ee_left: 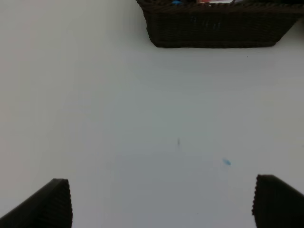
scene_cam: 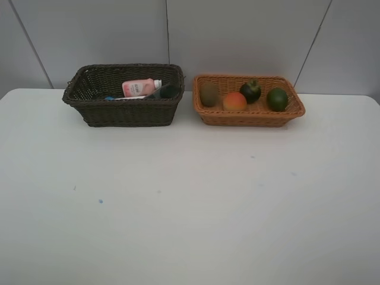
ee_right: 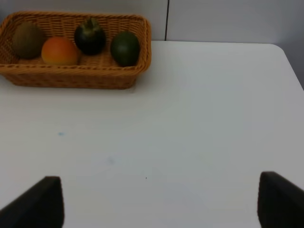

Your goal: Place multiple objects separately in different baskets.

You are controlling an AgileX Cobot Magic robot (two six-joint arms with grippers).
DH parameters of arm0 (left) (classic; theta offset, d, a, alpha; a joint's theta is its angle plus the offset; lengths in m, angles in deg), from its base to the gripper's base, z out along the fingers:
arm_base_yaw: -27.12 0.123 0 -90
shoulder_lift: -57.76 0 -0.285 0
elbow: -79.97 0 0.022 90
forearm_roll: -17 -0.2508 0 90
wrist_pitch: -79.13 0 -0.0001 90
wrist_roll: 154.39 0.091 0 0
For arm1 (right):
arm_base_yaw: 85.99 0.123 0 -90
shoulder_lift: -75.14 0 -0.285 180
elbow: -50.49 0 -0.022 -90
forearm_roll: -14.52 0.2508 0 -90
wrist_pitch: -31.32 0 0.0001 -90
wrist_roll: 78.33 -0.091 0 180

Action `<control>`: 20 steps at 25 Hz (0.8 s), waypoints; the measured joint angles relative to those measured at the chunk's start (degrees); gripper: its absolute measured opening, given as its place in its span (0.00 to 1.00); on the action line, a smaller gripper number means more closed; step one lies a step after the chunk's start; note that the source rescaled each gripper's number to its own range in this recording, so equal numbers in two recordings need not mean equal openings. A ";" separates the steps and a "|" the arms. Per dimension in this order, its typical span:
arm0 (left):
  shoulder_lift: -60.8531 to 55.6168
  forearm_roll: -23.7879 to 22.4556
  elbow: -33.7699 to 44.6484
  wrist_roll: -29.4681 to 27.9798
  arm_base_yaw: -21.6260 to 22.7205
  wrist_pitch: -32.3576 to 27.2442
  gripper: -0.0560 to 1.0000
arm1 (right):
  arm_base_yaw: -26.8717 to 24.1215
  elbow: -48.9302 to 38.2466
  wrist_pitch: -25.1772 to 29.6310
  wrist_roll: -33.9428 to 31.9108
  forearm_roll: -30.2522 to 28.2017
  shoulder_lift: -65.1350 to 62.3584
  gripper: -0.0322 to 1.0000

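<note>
while both baskets sit side by side at the far edge of the white table (scene_cam: 190,208), every visible object already lies inside one of them. the dark brown basket (scene_cam: 124,110) stands on the left and holds the pink white-capped bottle (scene_cam: 139,88) lying on its side, a dark item (scene_cam: 166,92) just to its right that is too dim to name, and a thin white marker (scene_cam: 127,97) along the near wall with something blue at its left end. the light orange-tan basket (scene_cam: 249,116), just to the right and slightly apart from the dark one, carries four fruits in a row: the kiwi (scene_cam: 208,94) at the left, the peach (scene_cam: 234,101) beside it, the mangosteen (scene_cam: 250,91) a little farther back, and the green fruit (scene_cam: 276,98) at the right end.

the left gripper (ee_left: 161,202) hangs over bare table on the near side of the dark basket, its jaws spread wide with nothing between them. the right gripper (ee_right: 161,202) hangs likewise near the orange basket's side of the table, jaws released and empty. small blue specks (scene_cam: 100,201) mark the tabletop. neither arm shows in the high view.
</note>
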 joint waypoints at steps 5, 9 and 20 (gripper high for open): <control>0.00 -0.01 0.17 0.00 -0.58 0.11 1.00 | 0.00 0.00 0.00 0.00 0.00 0.00 0.99; 0.00 -0.01 0.18 -0.09 -0.58 0.11 1.00 | 0.00 0.00 0.00 0.00 0.00 0.00 0.99; 0.00 -0.06 0.18 -0.09 -0.58 0.11 1.00 | 0.00 0.00 0.00 0.00 0.00 0.00 0.99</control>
